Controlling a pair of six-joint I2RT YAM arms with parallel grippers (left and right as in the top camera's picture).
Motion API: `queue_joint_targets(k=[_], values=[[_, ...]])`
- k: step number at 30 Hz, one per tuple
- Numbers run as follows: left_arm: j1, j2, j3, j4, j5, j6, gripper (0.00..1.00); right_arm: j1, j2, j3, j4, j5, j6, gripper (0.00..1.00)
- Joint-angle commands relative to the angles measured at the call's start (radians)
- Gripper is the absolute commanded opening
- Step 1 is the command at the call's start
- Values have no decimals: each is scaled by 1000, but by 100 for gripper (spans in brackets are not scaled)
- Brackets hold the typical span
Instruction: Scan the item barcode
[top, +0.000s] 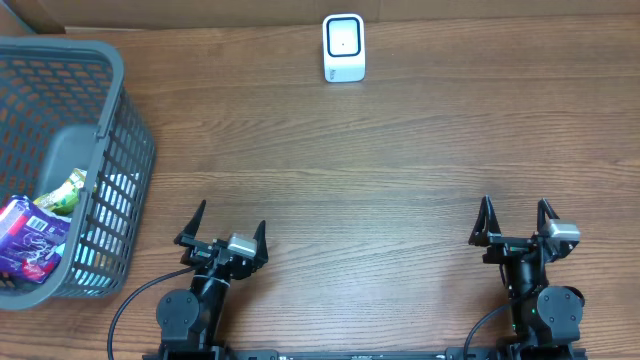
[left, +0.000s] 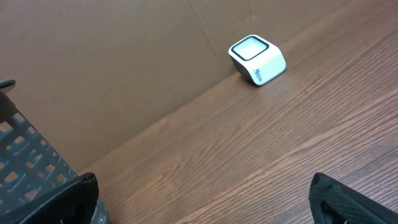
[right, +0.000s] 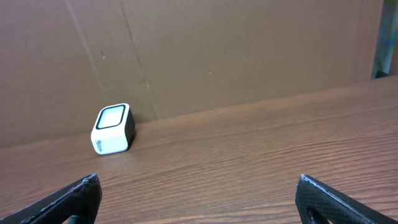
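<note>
Black left gripper (top: 231, 216): seen wide open at the near edge of the tabletop (top: 400, 150), with nothing held between its fingers (left: 74, 199).
Right gripper (top: 514, 205): likewise spread fully, with nothing held; it is set at the near right, well apart from the left gripper.
Wrist views: dark finger tips are seen at the bottom corners of each view, with only bare wood between them.
Tabletop: brown wood grain is shown across the whole surface.
Basket (top: 112, 95): a grey plastic lattice is placed at the left edge, near the left gripper but not touched by it.
Items: a purple packet (top: 30, 240) and a green packet (top: 62, 195) are seen inside the basket, toward its near end, the two lying just beside each other; no barcode can be made out.
Scanner (top: 343, 47): a small white block with a dark-rimmed pale window is stood at the far edge, roughly midway across, well apart from both grippers and from the basket.
Cardboard (right: 217, 50): a brown sheet is stood behind the far edge, just behind the scanner.
</note>
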Motion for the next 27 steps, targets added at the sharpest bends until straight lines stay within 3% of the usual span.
queue_joint_targets(k=[1,7,13,22,27], values=[[3,-10,-10,3,19,7,100,9,-10,-11,10,0,-4,100],[3,-10,-10,9,31,-47,99,9,-10,-10,13,-66,-4,100],[4,-10,0,7,23,-266,100,9,-10,3,14,-139,-5,100],[3,-10,74,-77,62,-386,100,9,-10,112,-98,-226,-8,100],[4,-9,166,-166,70,-389,100,9,-10,179,-186,-235,-9,100]])
